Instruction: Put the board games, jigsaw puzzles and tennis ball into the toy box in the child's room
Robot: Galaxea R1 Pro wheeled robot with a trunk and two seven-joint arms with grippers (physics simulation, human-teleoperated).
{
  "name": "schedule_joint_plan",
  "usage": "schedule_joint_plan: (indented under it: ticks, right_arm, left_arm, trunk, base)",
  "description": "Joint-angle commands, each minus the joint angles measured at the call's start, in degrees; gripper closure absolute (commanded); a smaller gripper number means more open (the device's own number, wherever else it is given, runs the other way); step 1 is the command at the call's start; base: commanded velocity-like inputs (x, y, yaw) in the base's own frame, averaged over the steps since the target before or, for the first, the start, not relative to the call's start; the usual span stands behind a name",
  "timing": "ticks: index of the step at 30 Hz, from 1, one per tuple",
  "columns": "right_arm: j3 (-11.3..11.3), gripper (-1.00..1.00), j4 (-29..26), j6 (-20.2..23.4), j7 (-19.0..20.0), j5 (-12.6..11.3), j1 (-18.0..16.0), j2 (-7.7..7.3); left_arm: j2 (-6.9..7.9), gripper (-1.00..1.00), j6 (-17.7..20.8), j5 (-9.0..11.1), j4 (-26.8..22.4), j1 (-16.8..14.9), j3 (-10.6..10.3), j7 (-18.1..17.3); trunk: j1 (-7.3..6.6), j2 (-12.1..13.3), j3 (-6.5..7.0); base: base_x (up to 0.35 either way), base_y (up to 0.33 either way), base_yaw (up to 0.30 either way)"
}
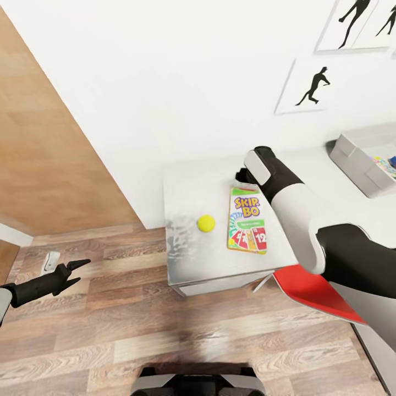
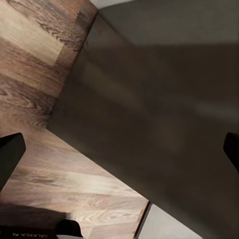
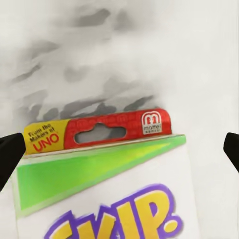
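Observation:
The green Skip-Bo board game (image 1: 247,220) lies flat on the white table (image 1: 187,258). The tennis ball (image 1: 206,223) rests just left of it. My right gripper (image 1: 242,177) hovers over the game's far end. In the right wrist view this gripper (image 3: 119,154) is open, its fingertips (image 3: 10,157) wide apart on either side of the box's red hang tab (image 3: 119,127). At the table's far right stands the grey toy box (image 1: 357,159), with something colourful inside. My left gripper (image 1: 77,272) is open over the wood floor, well left of the table, holding nothing.
A red chair (image 1: 313,291) is tucked at the table's near right, under my right arm. Black silhouette pictures (image 1: 311,85) hang on the white wall behind. A wooden panel (image 1: 44,154) stands at the left, and a small white object (image 1: 50,259) lies on the floor.

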Motion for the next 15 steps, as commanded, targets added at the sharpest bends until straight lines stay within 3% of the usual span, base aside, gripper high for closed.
schedule_joint_plan:
  ticks: [1, 15]
  right_arm:
    - [0.44, -1.0, 0.0, 0.24, -0.48, -0.61, -0.29, -0.06]
    - [0.44, -1.0, 0.32, 0.67, -0.48, -1.1, -2.07, -1.26]
  left_arm:
    - [-0.01, -1.0, 0.26, -0.2, 0.01, -0.05, 0.12, -0.28]
    - [-0.02, -1.0, 0.2, -0.2, -0.01, -0.05, 0.04, -0.26]
  trunk:
    - [0.02, -0.07, -0.16]
    - [0.02, -0.07, -1.48]
  base:
    - [0.0, 0.0, 0.0]
    - [0.0, 0.0, 0.0]
